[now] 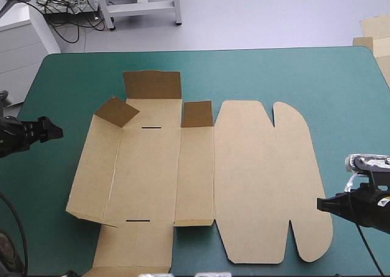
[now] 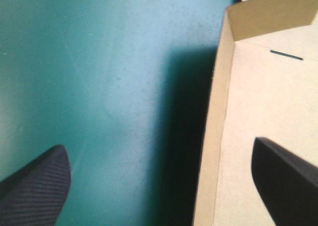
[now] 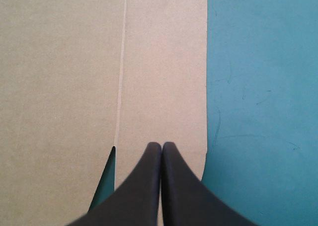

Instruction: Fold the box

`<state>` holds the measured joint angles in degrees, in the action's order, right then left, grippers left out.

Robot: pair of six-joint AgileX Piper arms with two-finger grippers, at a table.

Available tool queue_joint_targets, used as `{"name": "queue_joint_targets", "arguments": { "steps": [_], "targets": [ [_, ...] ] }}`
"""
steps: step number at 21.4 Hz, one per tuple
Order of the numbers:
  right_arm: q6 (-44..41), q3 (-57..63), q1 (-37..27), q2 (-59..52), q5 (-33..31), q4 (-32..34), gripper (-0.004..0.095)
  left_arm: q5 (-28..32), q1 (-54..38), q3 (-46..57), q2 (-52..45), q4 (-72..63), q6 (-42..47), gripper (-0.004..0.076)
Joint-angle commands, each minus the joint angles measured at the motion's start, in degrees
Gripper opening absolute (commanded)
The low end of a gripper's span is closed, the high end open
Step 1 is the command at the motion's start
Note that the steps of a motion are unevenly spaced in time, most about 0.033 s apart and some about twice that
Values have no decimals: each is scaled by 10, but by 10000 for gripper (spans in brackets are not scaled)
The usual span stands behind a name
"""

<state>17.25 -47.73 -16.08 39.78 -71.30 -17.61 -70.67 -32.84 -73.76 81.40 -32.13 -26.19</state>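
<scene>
At the 9 o'clock edge of the bench point(image 1: 67, 76), the left jaws stand wide apart, pointing toward 3 o'clock and stopping short of the box point(image 1: 158, 167). Seen from the left wrist, one black finger point(image 2: 37, 186) shows against the teal-green cover point(image 2: 99, 87) and the other against brown board.

The box, a cut sheet of brown board, lies spread across the middle of the bench, reaching from 9 o'clock of centre out toward 4 o'clock. Its left wall panel point(image 1: 94, 167) tilts slightly up off the cover along its crease.

Toward 11 o'clock three small flaps stand raised. A corner flap point(image 1: 117, 111) leans inward, a wider flap point(image 1: 152, 85) rises at the far edge of the base panel, and a third flap point(image 1: 197, 114) stands just to the right. A dark slot point(image 1: 152, 128) marks the base panel's far crease and another point(image 1: 135, 220) marks its near one.

Right of centre the lid point(image 1: 262, 179) lies flat, its outer strip rounded at both ends.

At 4 o'clock the right jaws are pressed together into one point at the lid's outer edge. Seen from the right wrist, the fingers point(image 3: 149, 186) sit over that narrow strip, beside a notch; whether they touch the board cannot be told.

Beyond the bench at 2 o'clock, an edge of more board point(image 1: 373, 30) shows.
</scene>
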Motion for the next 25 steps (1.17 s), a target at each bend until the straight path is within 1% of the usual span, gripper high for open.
{"name": "queue_joint_targets", "arguments": {
  "steps": [1,7,9,10,12,15,19,25],
  "targets": [
    [5,-14,0,2,19,-12,-20,-30,15,19,-15,-47,-34,724],
    [5,-14,0,2,19,-12,-20,-30,56,112,-15,-39,-47,724],
    [5,-14,0,2,19,-12,-20,-18,85,153,-15,-34,-76,724],
    [5,-14,0,2,19,-12,-20,-3,100,181,-15,-28,-77,724],
    [5,-14,0,2,17,-12,-20,7,117,212,-15,-38,-77,724],
    [5,-14,0,2,17,-13,-20,12,138,227,-15,-56,-77,724],
    [5,-14,0,2,17,-20,-20,44,161,238,-15,-58,-70,724],
    [5,-14,0,2,14,-20,-20,44,161,238,-15,-57,-68,724]
  ]
}}
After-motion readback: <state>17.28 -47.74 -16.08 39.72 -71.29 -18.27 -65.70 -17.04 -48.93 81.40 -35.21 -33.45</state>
